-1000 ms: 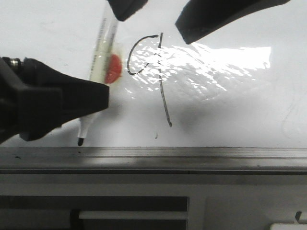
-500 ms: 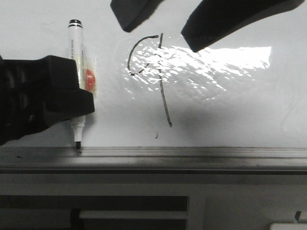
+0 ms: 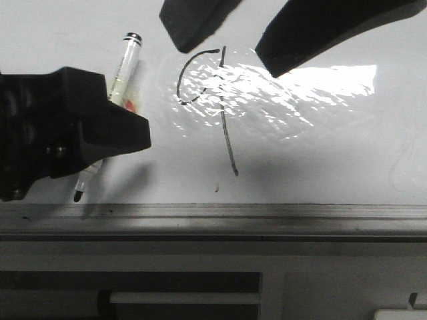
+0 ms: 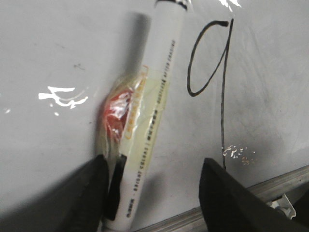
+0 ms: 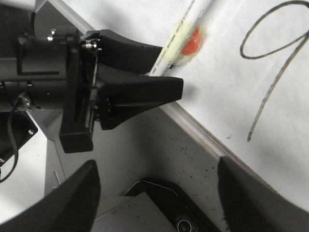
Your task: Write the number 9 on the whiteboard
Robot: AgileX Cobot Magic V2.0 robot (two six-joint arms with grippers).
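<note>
Black marker strokes form the number 9 (image 3: pixel 212 107) at upper centre of the front view, on the glossy whiteboard (image 3: pixel 320 160); the loop's lower stroke runs up to meet the stem at right and the stem slants down toward the grey metal ledge (image 3: pixel 267 217). The figure reads as complete. At left of the frame, the left pincer (image 3: pixel 93 133) covers the middle of the marker (image 3: pixel 125 63), which tilts with its cap end up and its tip low near the ledge, away from the figure. The right pincer (image 3: pixel 243 30) hangs at the top edge, fingers apart, gripping nothing.

In the left wrist view, the marker (image 4: pixel 152 106) lies against the board beside the number 9 (image 4: pixel 212 63). The pincer fingers (image 4: pixel 91 193) stand wide apart; one touches the barrel, the other is clear, so the marker is judged released.

In the right wrist view, the number 9 (image 5: pixel 275 58) sits at upper right, and the right pincer fingers (image 5: pixel 72 198) are spread, empty.
</note>
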